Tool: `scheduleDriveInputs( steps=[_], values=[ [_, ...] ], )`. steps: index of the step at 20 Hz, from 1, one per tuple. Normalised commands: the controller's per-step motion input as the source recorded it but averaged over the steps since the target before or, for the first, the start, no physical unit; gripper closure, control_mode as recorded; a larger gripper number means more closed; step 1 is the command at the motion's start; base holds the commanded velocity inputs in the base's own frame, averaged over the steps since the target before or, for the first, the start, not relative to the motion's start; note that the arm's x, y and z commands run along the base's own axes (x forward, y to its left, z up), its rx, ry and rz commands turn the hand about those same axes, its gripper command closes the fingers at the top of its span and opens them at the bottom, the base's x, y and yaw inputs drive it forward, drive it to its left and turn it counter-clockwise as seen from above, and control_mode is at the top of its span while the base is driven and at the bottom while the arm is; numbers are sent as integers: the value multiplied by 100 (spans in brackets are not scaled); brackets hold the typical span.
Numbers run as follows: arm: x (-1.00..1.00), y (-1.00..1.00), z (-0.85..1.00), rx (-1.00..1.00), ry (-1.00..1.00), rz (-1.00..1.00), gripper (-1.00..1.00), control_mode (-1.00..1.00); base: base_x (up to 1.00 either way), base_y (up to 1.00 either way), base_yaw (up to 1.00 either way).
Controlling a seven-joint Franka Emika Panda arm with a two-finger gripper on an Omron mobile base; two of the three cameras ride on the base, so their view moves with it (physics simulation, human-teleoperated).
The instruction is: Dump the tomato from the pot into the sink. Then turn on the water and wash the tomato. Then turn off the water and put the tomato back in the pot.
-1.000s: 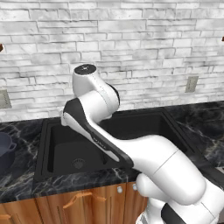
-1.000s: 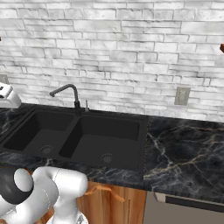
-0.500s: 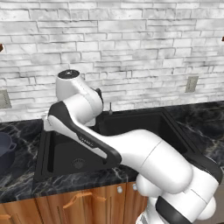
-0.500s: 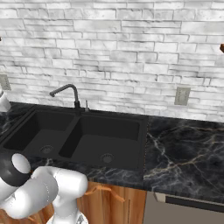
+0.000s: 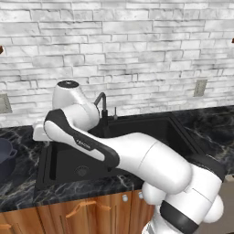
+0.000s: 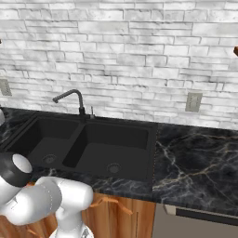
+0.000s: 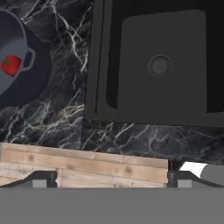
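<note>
Tomato (image 7: 10,64): sits inside the pot (image 7: 17,65), small, smooth, likely to roll.
Pot: on the desk (image 7: 70,52) left of the sink (image 7: 162,65); rigid, probably heavy; take its loop handle (image 7: 29,59).
Fingers (image 7: 41,178): spread wide, holding nothing.

Open counter (image 7: 65,116) lies between the pot (image 7: 26,83) and the sink (image 7: 144,109), with only the pot's loop handle (image 7: 29,59) jutting out.

arm (image 5: 137,157): glossy white rounded shells | joints: dark bands | claw (image 7: 112,178): dark tips
</note>
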Motion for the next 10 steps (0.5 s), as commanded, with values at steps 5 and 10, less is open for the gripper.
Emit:
scheduleDriveInputs(
  steps=[5, 10],
  values=[
    [5, 54, -15, -1, 2, 0, -100, -100, 0, 0, 0],
    [15, 55, -10, -5, 4, 0, -100, -100, 0, 0, 0]
  ],
)
